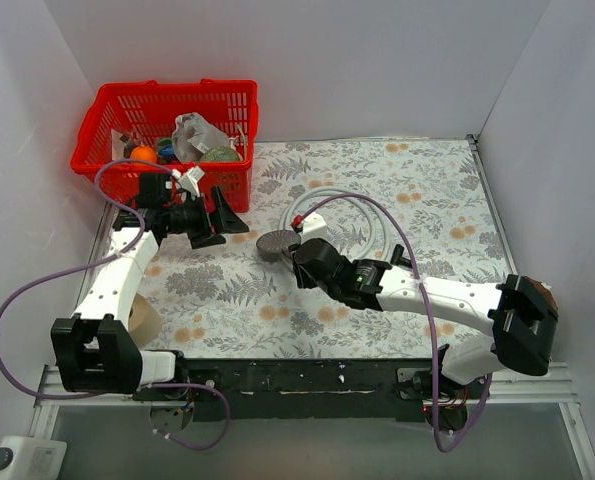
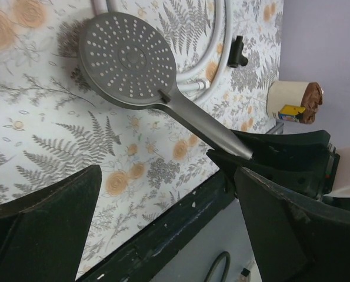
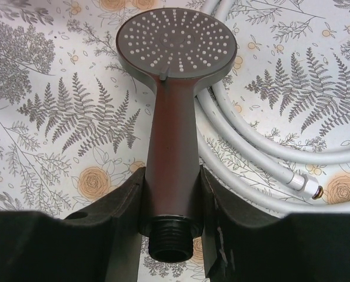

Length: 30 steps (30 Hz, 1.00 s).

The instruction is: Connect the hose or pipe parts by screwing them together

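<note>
Shower head (image 3: 173, 88) between fingers (image 3: 119, 229)

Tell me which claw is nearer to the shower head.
Right. The right claw is shut on the shower head at its handle, near the threaded end. The left claw hangs open by the red basket, apart from the head.

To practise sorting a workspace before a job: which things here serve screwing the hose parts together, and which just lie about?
For the job: shower head, gripped at its handle by the right fingers; shower hose.
Lying about: red basket of oddments; tape roll; small black part.
</note>
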{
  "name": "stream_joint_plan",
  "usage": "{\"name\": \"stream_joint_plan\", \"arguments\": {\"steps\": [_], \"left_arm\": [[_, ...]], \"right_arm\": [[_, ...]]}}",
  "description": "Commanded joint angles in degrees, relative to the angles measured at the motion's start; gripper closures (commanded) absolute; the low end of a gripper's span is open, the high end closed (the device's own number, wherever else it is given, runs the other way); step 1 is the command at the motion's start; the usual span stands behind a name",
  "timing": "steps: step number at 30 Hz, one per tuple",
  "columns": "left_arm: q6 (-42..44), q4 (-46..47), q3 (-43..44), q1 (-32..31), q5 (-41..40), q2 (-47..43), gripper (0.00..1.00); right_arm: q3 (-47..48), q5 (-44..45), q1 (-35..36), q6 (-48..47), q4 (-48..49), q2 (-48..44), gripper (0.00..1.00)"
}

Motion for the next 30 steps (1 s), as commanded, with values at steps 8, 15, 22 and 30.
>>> {"name": "stream_joint_plan", "arguments": {"steps": [8, 15, 22, 30], "left_arm": [[-15.1, 8.1, -1.3, -7.7, 0.2, 3.8, 0.02], [-15.8, 9.0, -5.9, -8.6, 1.0, 2.6, 0.02], [-18.2, 10.6, -13.9, -8.8, -1.5, -5.4, 0.02], [-21.8, 13.0, -16.3, -8.8, -5.2, -6.0, 0.02]], "right_arm": [[1.6, 9.0, 5.5, 3.4, 7.6, -5.2, 0.99], [3.9, 11.9, 6.0, 2.3, 7.3, -4.7, 0.99], [6.2, 16.4, 6.0, 7.2, 2.2, -2.7, 0.99], [6.5, 17.6, 9.4, 6.5, 8.6, -2.3, 0.99]]}}
